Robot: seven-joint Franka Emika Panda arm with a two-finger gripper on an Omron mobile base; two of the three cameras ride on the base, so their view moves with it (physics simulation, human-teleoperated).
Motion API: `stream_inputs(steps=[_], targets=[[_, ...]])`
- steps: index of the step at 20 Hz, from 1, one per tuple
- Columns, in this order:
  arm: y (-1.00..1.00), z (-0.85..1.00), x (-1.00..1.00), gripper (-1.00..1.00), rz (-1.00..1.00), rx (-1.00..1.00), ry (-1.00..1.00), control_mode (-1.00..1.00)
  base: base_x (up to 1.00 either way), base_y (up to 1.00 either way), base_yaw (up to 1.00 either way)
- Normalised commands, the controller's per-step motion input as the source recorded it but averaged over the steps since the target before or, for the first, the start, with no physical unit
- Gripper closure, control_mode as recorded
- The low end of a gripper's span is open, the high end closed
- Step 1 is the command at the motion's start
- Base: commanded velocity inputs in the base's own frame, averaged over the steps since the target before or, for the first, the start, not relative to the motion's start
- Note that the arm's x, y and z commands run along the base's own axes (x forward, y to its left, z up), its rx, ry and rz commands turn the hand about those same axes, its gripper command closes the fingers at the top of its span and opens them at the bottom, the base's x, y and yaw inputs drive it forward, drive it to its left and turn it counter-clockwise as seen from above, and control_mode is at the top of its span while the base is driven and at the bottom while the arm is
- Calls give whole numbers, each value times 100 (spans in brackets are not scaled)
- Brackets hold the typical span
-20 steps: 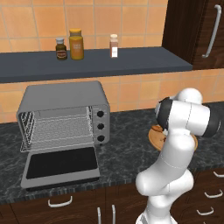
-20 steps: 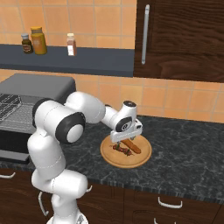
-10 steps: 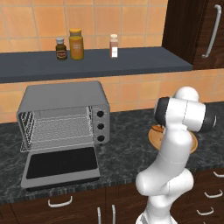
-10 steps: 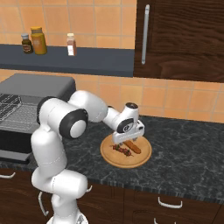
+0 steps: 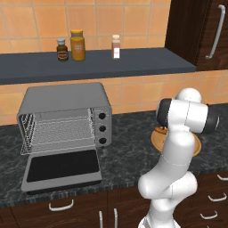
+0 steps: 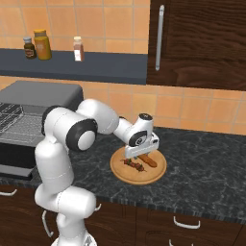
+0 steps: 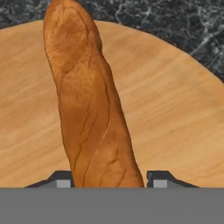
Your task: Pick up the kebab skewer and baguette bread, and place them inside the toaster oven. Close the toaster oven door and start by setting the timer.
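Hand: the hand straddles the slim orange-brown baguette bread on the round wooden plate; whether it pinches yet, I cannot tell.
Risk: an off-centre grip could tip the loaf against the dark chunky kebab skewer beside it.

I count one boxy grey metal toaster oven with three black knobs — and three small jars on the dark shelf. One round wooden plate carries one orange-brown baguette and one chunky dark skewer — that's everything I can tally.
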Motion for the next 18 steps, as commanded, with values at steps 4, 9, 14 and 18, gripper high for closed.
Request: stream_inputs(steps=[4, 9, 14, 18], targets=[[0, 37, 0, 100, 0, 0, -2, -100, 0, 0, 0], [0, 65, -49, 100, 9, -5, -8, -100, 0, 0, 0], [8, 48, -87, 100, 13, -8, -14, -100, 0, 0, 0], [62, 50, -90, 100, 19, -13, -11, -100, 0, 0, 0]])
